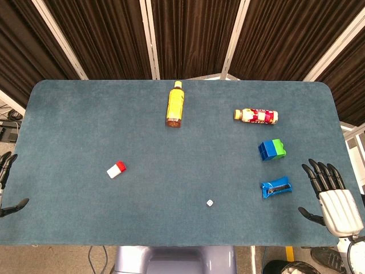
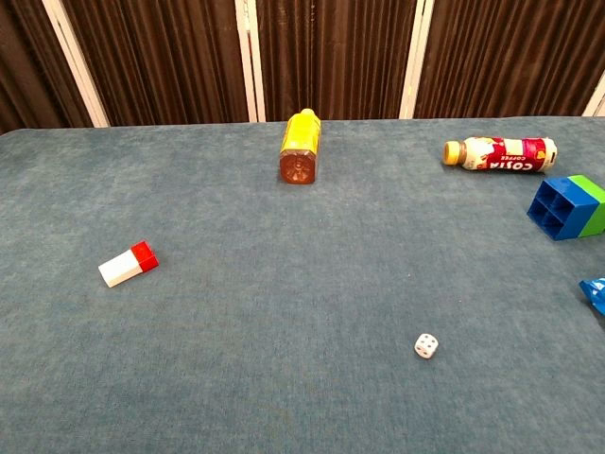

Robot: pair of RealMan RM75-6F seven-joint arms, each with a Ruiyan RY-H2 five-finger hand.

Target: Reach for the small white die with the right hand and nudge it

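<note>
The small white die lies on the blue-grey table near the front edge, a little right of centre. My right hand hovers at the table's right front corner, fingers spread and empty, well to the right of the die. Only the dark fingertips of my left hand show at the left edge, apart and holding nothing. Neither hand appears in the chest view.
A blue packet lies between the die and my right hand. Behind it sits a blue-and-green block. A coffee bottle, a yellow bottle and a red-and-white block lie further off.
</note>
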